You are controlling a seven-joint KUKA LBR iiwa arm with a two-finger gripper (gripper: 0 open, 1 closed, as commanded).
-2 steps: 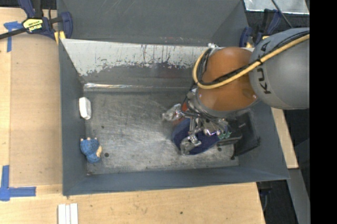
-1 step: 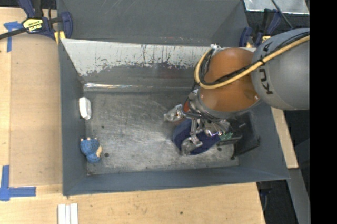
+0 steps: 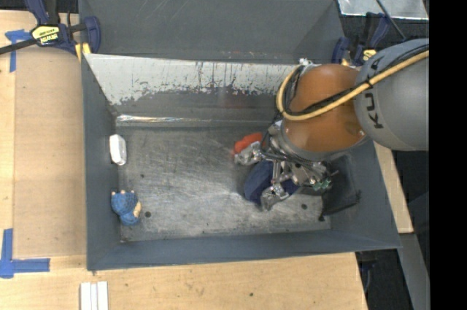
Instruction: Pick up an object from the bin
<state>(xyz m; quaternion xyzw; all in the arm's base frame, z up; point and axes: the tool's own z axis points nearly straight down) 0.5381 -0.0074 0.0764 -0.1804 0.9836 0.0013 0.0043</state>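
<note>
The grey metal bin (image 3: 211, 28) has a scuffed floor with a few loose things on it. The arm comes in from 3 o'clock, its orange wrist cover (image 3: 325, 111) bulking over the right half of the floor. The gripper (image 3: 276, 192) hangs low at about 4 o'clock of the floor, right at a dark blue, rounded, soft-looking thing (image 3: 255, 183) that lies just to its 9 o'clock side. Whether the gripper is open, closed or clamped on that blue thing cannot be told, since the wrist and metal parts crowd the spot.

Just at 11 o'clock of the gripper lies a small orange-red thing (image 3: 248, 143). A bit of green (image 3: 322, 186) and a flat black piece (image 3: 341, 200) lie at its 3 to 4 o'clock.

Well apart, a small white oblong thing (image 3: 117, 149) lies at 9 o'clock near the left wall, and a light blue lumpy toy (image 3: 125, 206) sits at 8 o'clock in the near-left corner.
</note>
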